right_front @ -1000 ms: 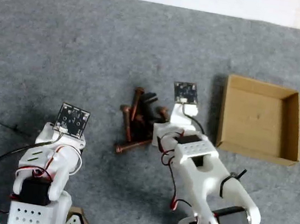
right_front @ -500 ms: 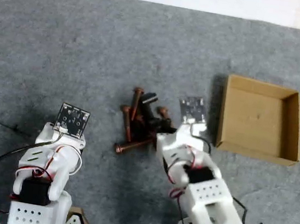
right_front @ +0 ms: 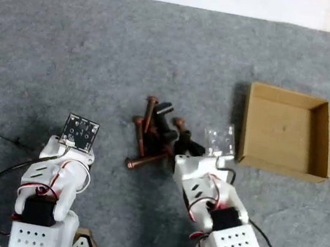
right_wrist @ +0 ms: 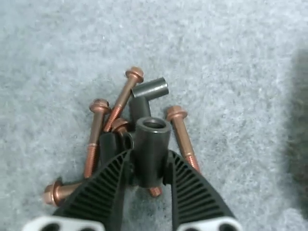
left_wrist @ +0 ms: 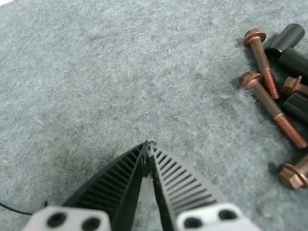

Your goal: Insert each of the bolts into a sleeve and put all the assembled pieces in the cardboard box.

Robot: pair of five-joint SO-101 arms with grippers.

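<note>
Gripping one short black cylindrical sleeve (right_wrist: 152,144) in the right gripper (right_wrist: 147,158), ribbed jaws closing on its sides, open bore facing the wrist camera. Holding it at the near edge of a heap of copper-coloured flanged bolts (right_wrist: 179,130) and other black sleeves (right_wrist: 150,88), all lying on the grey felt tabletop (right_front: 72,44). Judging the step in hand as picking out a sleeve, with no bolt inserted yet. Next move likely calling for a bolt shank lined up squarely with that bore, probably needing the left gripper (left_wrist: 148,147), hovering low over bare felt beside the heap, jaws pressing together on nothing. Sitting apart to the right of the heap, the shallow brown cardboard box (right_front: 281,168), with no assembled piece in it yet. Crowding the grasp, crossed bolts touching and overlapping, possibly snagging the sleeve or dragging along with it
</note>
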